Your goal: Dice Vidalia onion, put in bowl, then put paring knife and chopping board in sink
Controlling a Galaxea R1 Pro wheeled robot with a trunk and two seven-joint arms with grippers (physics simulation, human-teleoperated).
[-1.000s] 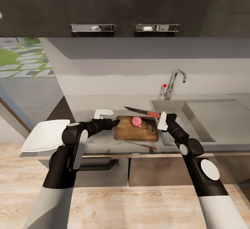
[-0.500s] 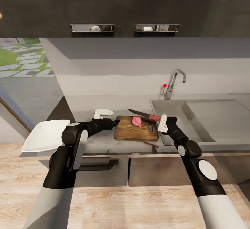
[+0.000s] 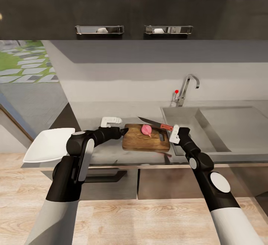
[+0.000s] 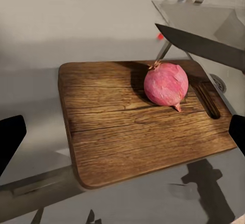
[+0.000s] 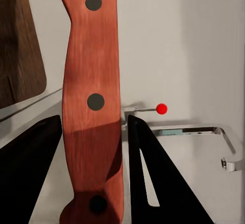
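Knife: the paring knife (image 3: 155, 123) is coming in lower and nearer the chopping board (image 3: 146, 138) than a second ago, blade now reaching over the board's far edge.
Right gripper (image 3: 174, 134): clamping the orange-red handle between its fingers (image 5: 153, 183).
Onion (image 4: 166, 83): sitting whole on the board, just under the blade tip.
Left gripper (image 3: 110, 120): hovering spread wide beside the board, holding nothing.
Bowl (image 3: 48, 143): waiting at the worktop's (image 3: 93, 113) left end.
Meaning: dicing is about to start.
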